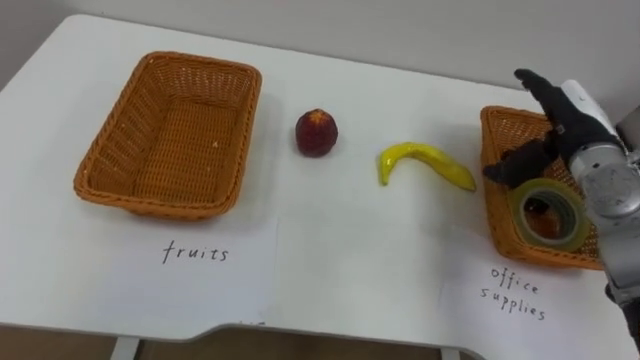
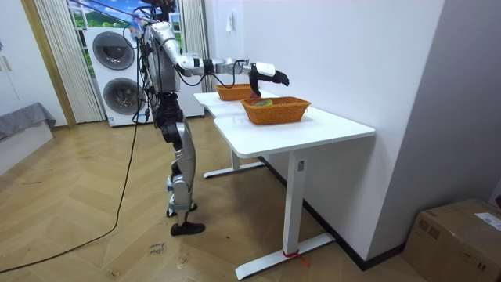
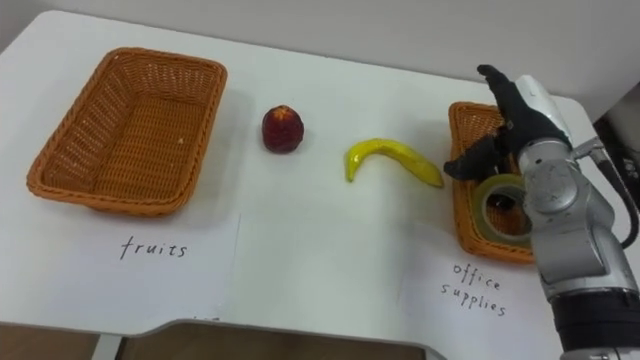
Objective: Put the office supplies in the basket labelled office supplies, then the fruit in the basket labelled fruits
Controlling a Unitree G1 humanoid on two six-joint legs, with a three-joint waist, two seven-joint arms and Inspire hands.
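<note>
two rectangular orange wicker baskets: the empty basket [image 1: 100,165] well left of the fingers [image 1: 533,84] of the right hand [image 1: 582,125], the other basket [image 1: 497,225] under them. one round red fruit [image 1: 316,132], one curved yellow banana [image 1: 425,160], one clear tape roll [image 1: 522,222], two white paper labels [image 1: 210,285] [image 1: 478,300].

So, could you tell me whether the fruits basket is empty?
Empty: the fruits basket shows bare wicker inside; the red fruit and banana lie on the table.
</note>
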